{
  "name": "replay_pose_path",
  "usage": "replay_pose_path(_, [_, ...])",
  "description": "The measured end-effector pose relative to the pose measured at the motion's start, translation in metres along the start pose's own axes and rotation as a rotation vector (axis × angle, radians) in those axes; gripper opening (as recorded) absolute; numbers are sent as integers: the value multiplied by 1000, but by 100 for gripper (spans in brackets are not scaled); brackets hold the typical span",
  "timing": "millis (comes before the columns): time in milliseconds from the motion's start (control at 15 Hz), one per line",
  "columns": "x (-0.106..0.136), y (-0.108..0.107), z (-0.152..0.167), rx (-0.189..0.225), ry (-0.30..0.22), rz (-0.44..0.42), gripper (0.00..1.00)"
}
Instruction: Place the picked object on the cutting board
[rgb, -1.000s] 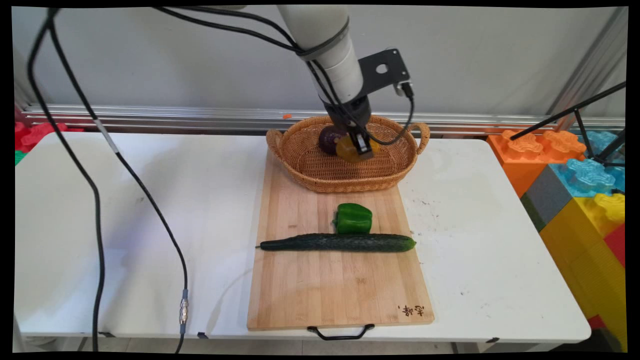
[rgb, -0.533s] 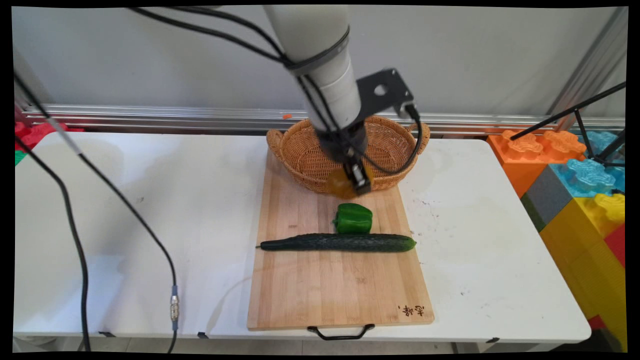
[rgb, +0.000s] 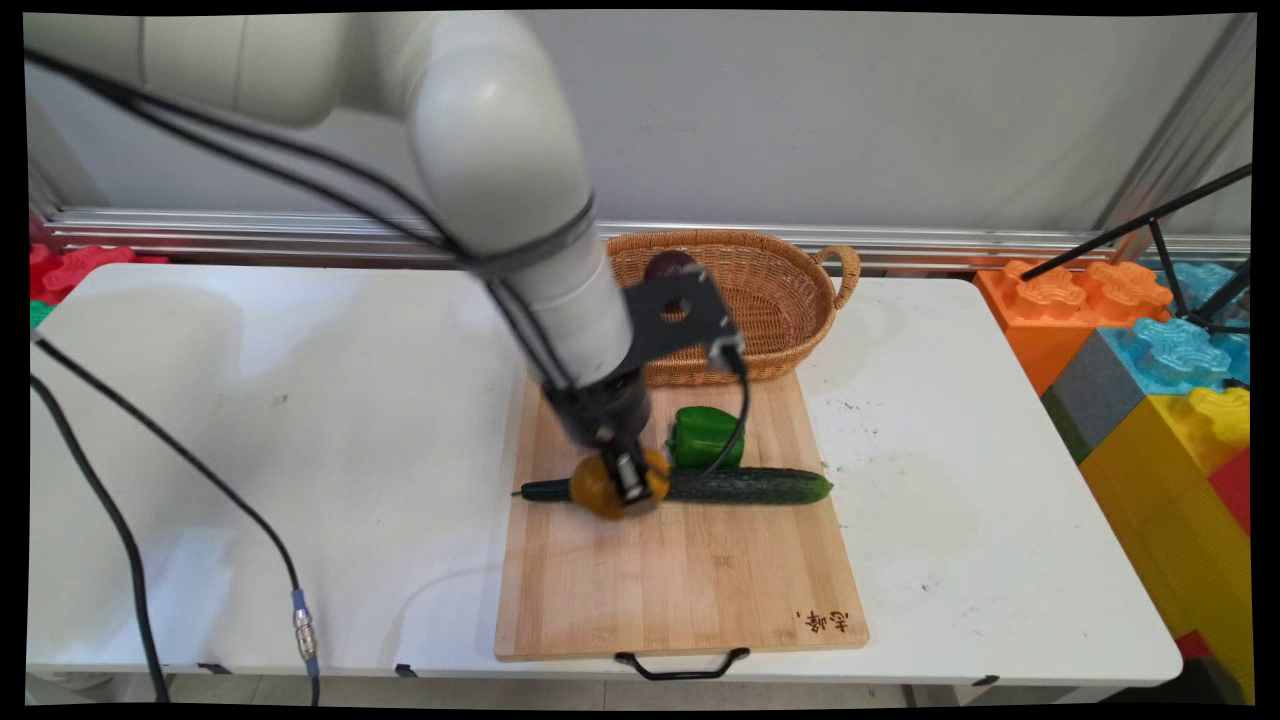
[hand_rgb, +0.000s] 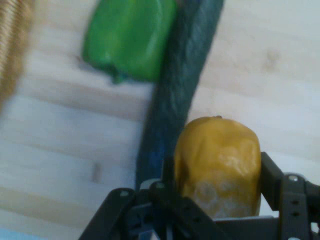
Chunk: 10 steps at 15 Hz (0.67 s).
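On the white worktop (rgb: 300, 400) lies the wooden cutting board (rgb: 680, 590), a wicker basket (rgb: 780, 310) at its far end. Over the board the gripper (rgb: 632, 490) hangs with its fingers clamped on a yellow-orange fruit (hand_rgb: 217, 170), above the cucumber (rgb: 760, 486) and near the green pepper (rgb: 708, 436). Setting it down well calls for bare board clear of both, lowering until it rests before letting go, since it looks round and may roll.

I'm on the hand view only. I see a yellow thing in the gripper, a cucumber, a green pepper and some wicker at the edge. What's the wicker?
Observer: A wicker basket, standing on the far end of the cutting board.
Operator: Anything in it?
Observer: One dark purple round thing, near its far side.
Operator: Where's the gripper along the cucumber?
Observer: The gripper, shut on the yellow thing, is over the part of the cucumber towards its thin stem end, at the main view's left.
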<state>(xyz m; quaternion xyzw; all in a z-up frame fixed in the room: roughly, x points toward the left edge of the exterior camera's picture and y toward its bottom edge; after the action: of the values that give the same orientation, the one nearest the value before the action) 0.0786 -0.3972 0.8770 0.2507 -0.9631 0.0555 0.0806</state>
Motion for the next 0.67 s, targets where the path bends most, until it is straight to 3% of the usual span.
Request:
replay_pose_path(267, [-29,9,25,-25,-32,6,0])
replay_pose_path(600, [-45,15,48,-34,-18,40,0])
replay_pose_path(667, [-47,16,50,-37,-14,47,100])
